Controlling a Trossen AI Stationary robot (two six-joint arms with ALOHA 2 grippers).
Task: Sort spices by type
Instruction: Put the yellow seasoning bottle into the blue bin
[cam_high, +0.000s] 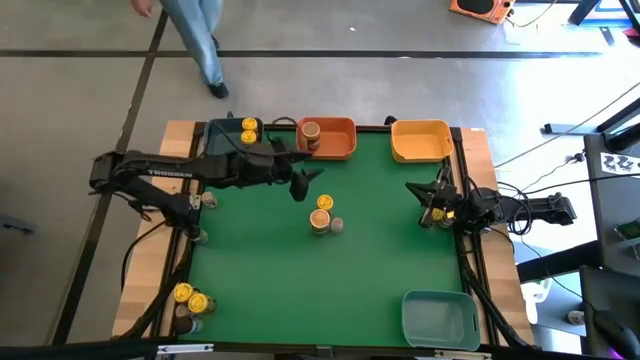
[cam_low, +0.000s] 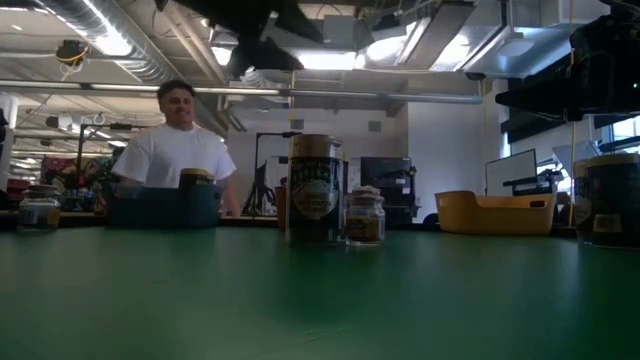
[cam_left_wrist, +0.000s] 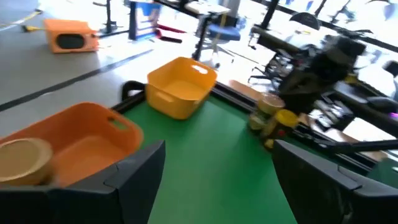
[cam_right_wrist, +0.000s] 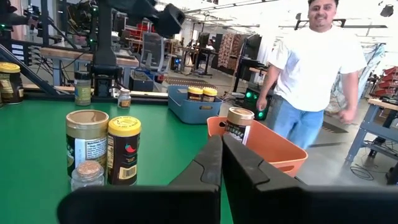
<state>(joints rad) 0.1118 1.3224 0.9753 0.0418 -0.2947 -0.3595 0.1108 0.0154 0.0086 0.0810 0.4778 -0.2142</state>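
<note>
Three spices stand together mid-table: a yellow-lidded jar (cam_high: 323, 203), a wider tan-lidded jar (cam_high: 319, 221) and a tiny jar (cam_high: 337, 226). In the right wrist view they are the yellow-lidded jar (cam_right_wrist: 124, 149), the tan-lidded jar (cam_right_wrist: 87, 140) and the tiny jar (cam_right_wrist: 87, 174). The orange bin (cam_high: 345, 140) holds a tan-lidded jar (cam_high: 310, 130). Two yellow-lidded jars (cam_high: 249, 130) sit in the blue bin (cam_high: 222, 135). My left gripper (cam_high: 305, 182) hangs open and empty above the table near the orange bin (cam_left_wrist: 74, 137). My right gripper (cam_right_wrist: 221, 162) is shut and empty at the right edge.
An empty yellow bin (cam_high: 420, 140) stands at the far right and a teal bin (cam_high: 440, 315) at the near right. More jars stand along the left edge (cam_high: 208, 200) and the near-left corner (cam_high: 190, 298). A person (cam_right_wrist: 311, 68) stands beyond the far edge.
</note>
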